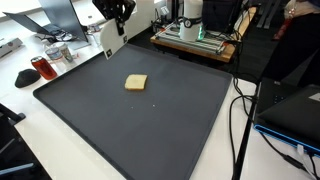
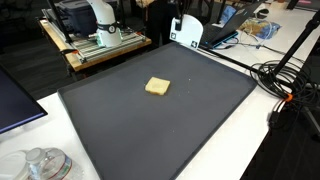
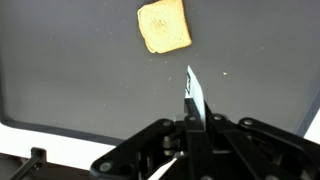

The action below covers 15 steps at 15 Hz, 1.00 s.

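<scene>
End effector (image 3: 191, 90) shut, mat edge (image 1: 170, 66), bread (image 3: 165, 26) apart

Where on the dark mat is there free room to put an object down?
The mat is bare all around the bread slice, widest on the side away from the shut gripper. It is crowded behind the gripper, at the wooden bench, and beside the mat where the cables lie.

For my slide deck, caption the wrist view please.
Shut fingers over a dark mat, a slice of toast lying apart from them.
</scene>
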Each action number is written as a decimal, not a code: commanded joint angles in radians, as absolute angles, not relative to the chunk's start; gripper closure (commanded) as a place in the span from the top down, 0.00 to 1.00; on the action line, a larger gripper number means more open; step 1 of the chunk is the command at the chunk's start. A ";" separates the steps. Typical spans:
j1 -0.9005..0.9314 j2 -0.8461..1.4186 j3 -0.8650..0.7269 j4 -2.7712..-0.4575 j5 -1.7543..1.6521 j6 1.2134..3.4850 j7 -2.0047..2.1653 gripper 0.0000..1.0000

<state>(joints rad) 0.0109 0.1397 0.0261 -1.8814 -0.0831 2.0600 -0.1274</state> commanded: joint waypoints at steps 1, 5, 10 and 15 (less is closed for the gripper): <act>-0.013 0.192 0.001 -1.883 -0.084 2.083 -0.148 0.01; -0.039 0.229 -0.006 -1.911 -0.035 2.110 -0.171 0.01; -0.055 0.245 0.032 -1.962 0.098 2.091 -0.294 0.01; -0.036 0.261 0.027 -1.947 0.098 2.050 -0.286 0.04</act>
<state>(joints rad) -0.0343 0.2604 0.0252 -1.9482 0.0985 2.0514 -0.2870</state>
